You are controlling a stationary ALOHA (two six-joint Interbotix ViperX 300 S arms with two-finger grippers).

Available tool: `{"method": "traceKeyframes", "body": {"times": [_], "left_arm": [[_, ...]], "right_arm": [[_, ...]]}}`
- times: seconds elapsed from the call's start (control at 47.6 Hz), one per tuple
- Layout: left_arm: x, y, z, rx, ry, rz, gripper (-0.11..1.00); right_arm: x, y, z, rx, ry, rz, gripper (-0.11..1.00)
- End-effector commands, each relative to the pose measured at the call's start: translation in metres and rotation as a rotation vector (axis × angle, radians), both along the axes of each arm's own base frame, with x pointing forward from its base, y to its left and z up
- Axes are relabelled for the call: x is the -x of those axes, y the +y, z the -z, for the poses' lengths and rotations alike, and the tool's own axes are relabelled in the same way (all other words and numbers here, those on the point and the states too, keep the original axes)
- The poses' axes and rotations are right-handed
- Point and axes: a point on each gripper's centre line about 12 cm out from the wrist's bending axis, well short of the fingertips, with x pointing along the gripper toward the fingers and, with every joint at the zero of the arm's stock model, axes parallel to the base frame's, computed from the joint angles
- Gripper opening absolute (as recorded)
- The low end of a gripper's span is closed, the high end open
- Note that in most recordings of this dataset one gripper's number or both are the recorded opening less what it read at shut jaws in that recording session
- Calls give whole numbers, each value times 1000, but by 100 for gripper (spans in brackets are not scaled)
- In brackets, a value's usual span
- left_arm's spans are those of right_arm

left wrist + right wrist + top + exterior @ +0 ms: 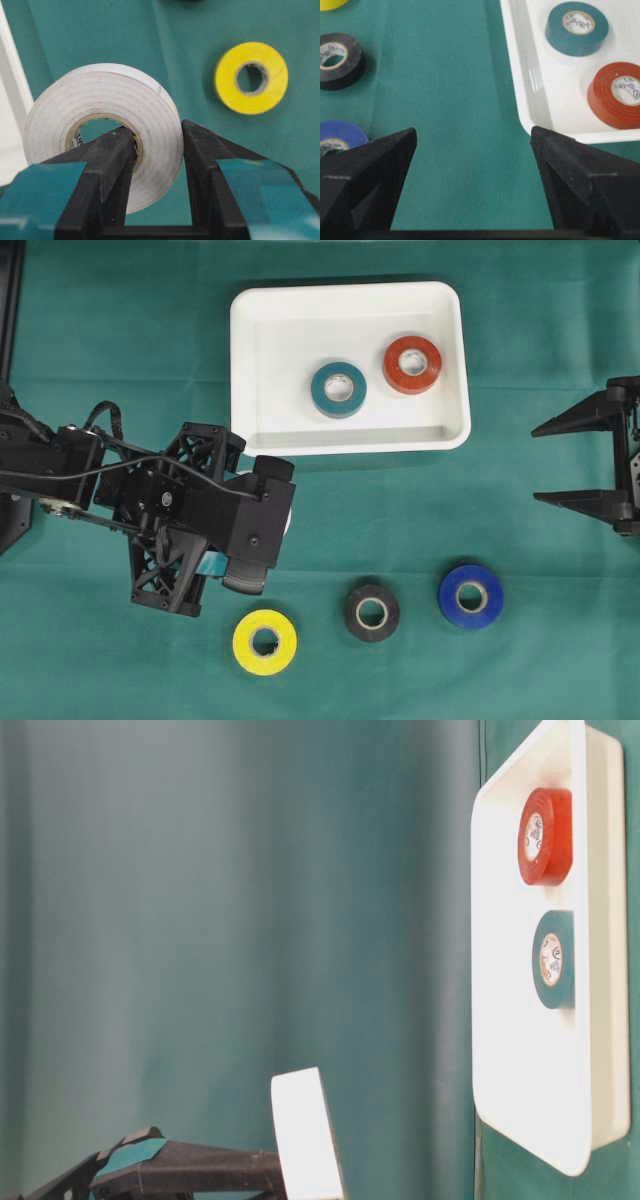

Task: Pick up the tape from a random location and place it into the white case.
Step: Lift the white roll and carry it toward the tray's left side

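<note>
Inside white case (250, 360): teal tape (338, 389), red tape (412, 364)

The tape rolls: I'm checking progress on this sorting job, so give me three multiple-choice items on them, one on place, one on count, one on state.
1. Where is the red roll?
A. on the green cloth
B. in the white tray
C. in the right claw

2. How many rolls lie on the cloth, outside the tray?
A. three
B. one
C. five

3. What is the left claw doing?
A. standing open and empty
B. shut on the white roll
C. shut on the yellow roll

Key: 1 B, the red roll lies in the tray beside the teal roll. 2 A, yellow, black and blue. 3 B, one finger is in the white roll's hole, the other outside.
</note>
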Motion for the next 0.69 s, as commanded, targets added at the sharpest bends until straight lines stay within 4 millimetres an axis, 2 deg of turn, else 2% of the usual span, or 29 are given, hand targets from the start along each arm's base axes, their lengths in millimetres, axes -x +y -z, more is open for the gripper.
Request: {"method": "traceKeyframes", "body": {"times": [0.0,0.672], "left_arm": [[1,-1,-19,7,-56,2,24],[0,0,-19,7,-55,1,24]], "right_arm": [[-3,0,-3,2,-6,-1,88],[-3,0,-3,3,-3,0,88]]}}
